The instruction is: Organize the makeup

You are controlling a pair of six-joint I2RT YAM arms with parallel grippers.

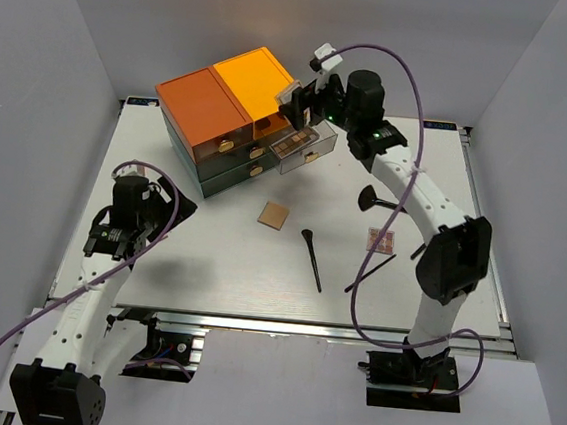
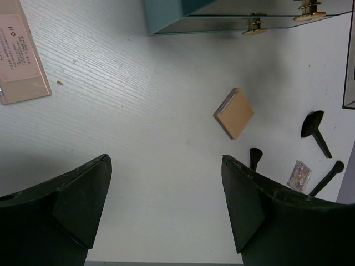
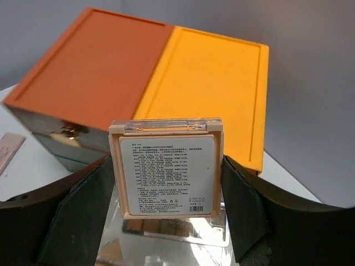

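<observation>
My right gripper is shut on a peach square compact with a white label, held upright over an open clear drawer of the orange-topped drawer box. A brown eyeshadow palette lies in that drawer. My left gripper is open and empty above the table at the left. On the table lie a tan square compact, a black brush, a fan brush, a thin brush and a small pink palette. A long pink palette shows in the left wrist view.
The drawer box stands at the back left with gold knobs facing the table's middle. The right arm stretches across the right half of the table. Grey walls close in both sides.
</observation>
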